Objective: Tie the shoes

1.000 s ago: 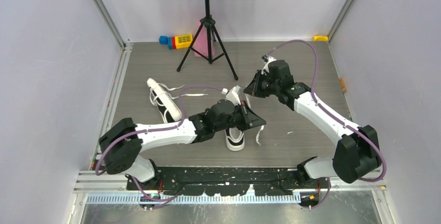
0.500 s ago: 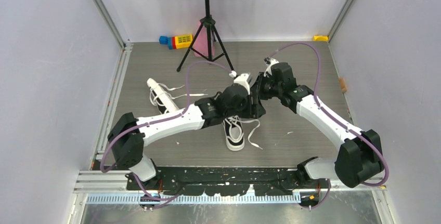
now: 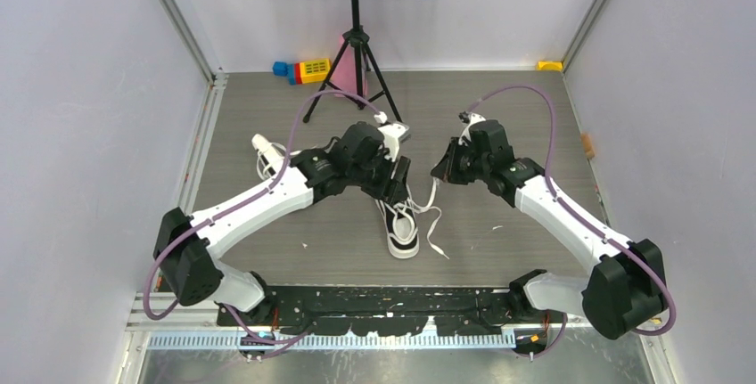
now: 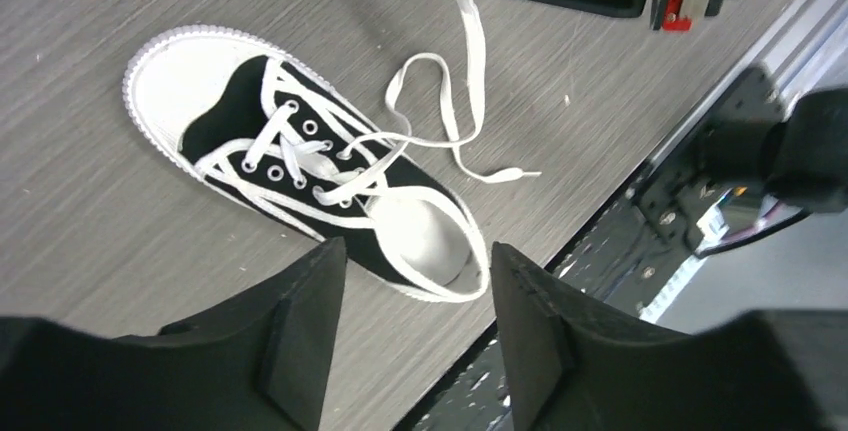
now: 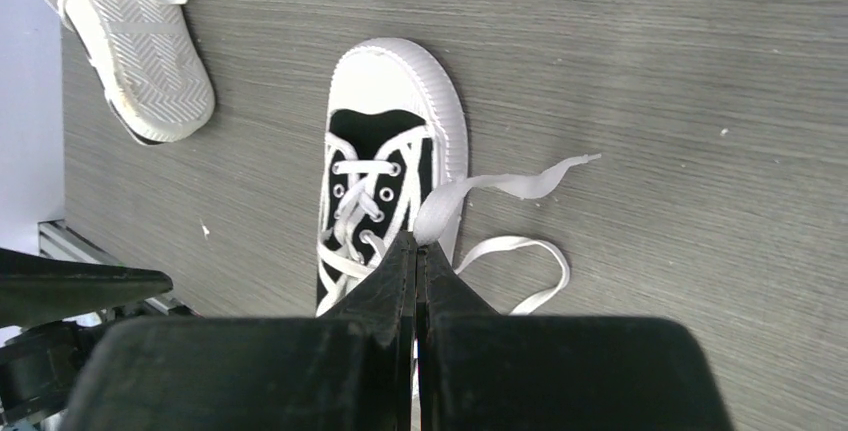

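One of the shoes (image 3: 402, 231) stands upright mid-floor, a black sneaker with a white toe cap pointing to the back, and its white laces (image 4: 440, 121) are loose. The other shoe (image 3: 281, 170) lies on its side to the left with its sole (image 5: 140, 51) showing. My left gripper (image 3: 393, 184) hovers over the upright shoe's (image 4: 300, 166) toe end. It (image 4: 415, 286) stands open with nothing between its fingers. My right gripper (image 3: 440, 170) hangs right of that shoe (image 5: 385, 186). It (image 5: 417, 243) is shut on a fold of white lace (image 5: 470, 191).
A black music-stand tripod (image 3: 357, 72) stands at the back, with toy blocks (image 3: 305, 69) and a pink object (image 3: 341, 77) beside it. A small yellow piece (image 3: 550, 65) lies in the back right corner. Pale walls enclose three sides. A metal rail (image 3: 392, 313) runs along the near edge.
My left gripper opened and swung from the shoe's right side back to above its toe end. The lace end there now lies on the floor. My right gripper stayed shut on its lace.
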